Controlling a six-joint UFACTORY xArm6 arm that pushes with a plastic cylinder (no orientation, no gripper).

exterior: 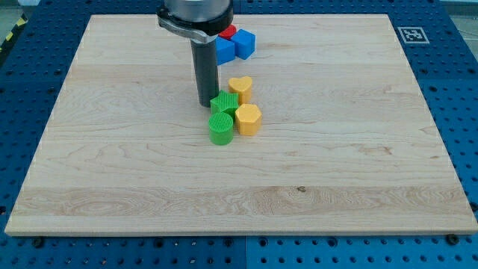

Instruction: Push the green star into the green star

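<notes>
In the camera view, the tip [207, 104] rests on the wooden board [112, 149], touching the view's left edge of the green star [224, 103]. A green cylinder [221, 128] sits just below the star, a yellow hexagon [248, 119] beside it, and a yellow heart [240, 88] above. Blue blocks [235, 45] and a red block [227, 33] lie near the view's top. The rod has no jaws.

This looks like a robotics lab bench: a pale wooden board [149, 172] lies on a blue perforated mounting table [459, 112], a printed black-and-white fiducial marker [410, 34] sits at the board's top right corner, and yellow-black hazard tape [10, 33] runs past the top left.
</notes>
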